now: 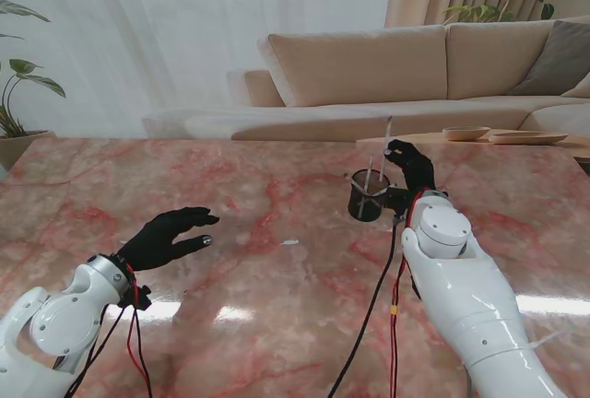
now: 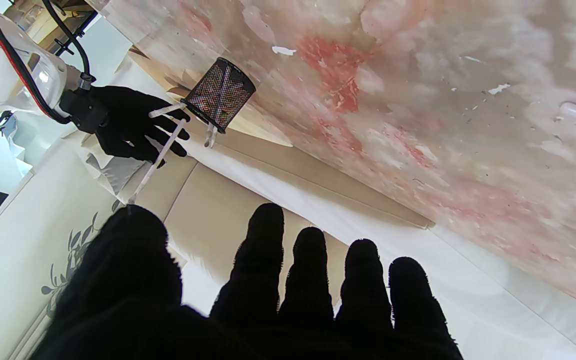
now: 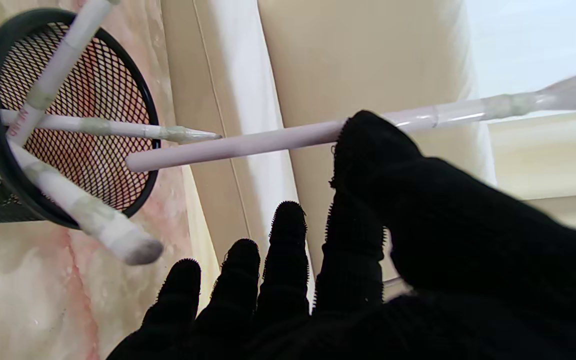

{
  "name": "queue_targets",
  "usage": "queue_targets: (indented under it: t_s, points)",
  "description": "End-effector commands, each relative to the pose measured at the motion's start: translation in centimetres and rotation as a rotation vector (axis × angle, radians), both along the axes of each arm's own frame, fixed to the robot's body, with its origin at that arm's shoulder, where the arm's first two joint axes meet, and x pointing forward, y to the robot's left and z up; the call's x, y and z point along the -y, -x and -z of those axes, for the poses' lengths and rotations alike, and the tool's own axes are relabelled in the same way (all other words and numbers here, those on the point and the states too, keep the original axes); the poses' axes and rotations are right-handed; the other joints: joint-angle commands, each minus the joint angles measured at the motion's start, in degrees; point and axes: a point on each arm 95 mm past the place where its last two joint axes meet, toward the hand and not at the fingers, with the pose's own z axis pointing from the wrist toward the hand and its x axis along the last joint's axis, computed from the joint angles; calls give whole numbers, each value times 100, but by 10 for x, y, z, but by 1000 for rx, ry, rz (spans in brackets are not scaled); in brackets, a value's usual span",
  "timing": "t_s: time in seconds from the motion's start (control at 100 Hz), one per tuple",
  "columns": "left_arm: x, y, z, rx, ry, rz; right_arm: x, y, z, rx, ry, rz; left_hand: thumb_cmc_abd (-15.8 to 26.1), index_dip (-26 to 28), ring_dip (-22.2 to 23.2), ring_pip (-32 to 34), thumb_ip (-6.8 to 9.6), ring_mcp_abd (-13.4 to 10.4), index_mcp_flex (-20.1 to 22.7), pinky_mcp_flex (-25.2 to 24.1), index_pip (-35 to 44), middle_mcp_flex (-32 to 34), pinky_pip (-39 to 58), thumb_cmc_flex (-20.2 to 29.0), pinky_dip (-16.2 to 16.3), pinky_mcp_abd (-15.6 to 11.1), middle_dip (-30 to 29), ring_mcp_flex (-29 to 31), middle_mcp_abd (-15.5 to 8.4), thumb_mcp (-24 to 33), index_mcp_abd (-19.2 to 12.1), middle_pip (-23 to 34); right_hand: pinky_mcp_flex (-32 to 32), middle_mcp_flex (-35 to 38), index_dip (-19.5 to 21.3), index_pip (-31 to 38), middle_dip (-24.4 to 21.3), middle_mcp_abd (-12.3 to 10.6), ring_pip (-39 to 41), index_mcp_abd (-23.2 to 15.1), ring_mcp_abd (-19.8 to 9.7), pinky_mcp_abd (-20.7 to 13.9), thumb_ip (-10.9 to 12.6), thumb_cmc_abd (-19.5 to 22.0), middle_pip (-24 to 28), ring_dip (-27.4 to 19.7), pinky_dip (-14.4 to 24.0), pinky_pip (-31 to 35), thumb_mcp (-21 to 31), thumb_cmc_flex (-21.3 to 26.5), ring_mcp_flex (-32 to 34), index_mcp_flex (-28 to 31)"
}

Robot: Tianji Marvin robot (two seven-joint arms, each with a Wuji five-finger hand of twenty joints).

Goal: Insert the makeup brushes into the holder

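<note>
With three brushes (image 3: 68, 127) already in the holder (image 1: 368, 197), the right hand (image 1: 412, 165) has its fingers clamped on another brush (image 3: 278, 141) at the rim; the left hand (image 1: 168, 237) rests idle, fingers apart.

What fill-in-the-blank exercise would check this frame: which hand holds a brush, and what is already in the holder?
1. The brush still outside the holder is held by the ____ hand.
2. The black mesh holder already contains ____ brushes.
3. The left hand hovers with fingers spread, holding ____.
4. The held brush points its ____ end toward the holder's opening.

Missing words: right; three; nothing; handle
</note>
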Motion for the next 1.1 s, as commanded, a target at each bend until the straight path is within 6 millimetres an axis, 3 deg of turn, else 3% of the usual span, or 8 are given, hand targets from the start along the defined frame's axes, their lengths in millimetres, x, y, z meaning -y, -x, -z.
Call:
queue_targets:
  t_s: [0.0,0.67,1.09]
  points:
    - [-1,1,5,-17,-4,-4,-5,-2,6,-20,-12,-10,66,54,-56,-136,-41,-254,57,-18,49,-184,-187,78,-78,-75,-70,-172,-102,-209,-194,-145,55,-17,168,913,-65,-71,-23,-206,-150,-120,271,174,-20,-110,-103,-97,244,354,-140,618]
    - [3,-2,6,-31,-6,10,-6,-7,41,-119,25,33,75,56,-58,-140,-41,-259,46,-17,52,-211,-230,79,-80,-94,-69,-199,-97,-204,-194,-144,-9,-26,1,855,-18,-60,78,-232,-146,-107,286,303,9,-81,20,152,-57,498,-146,393]
    - [1,-1,7,-31,-6,5,-8,-5,50,-132,114,2,68,57,-57,-137,-43,-260,50,-15,55,-206,-242,90,-71,-100,-68,-195,-98,-198,-200,-141,-35,-415,-442,176,14,5,-134,-35,-76,-74,422,-39,-106,-81,5,176,6,100,-238,-1025]
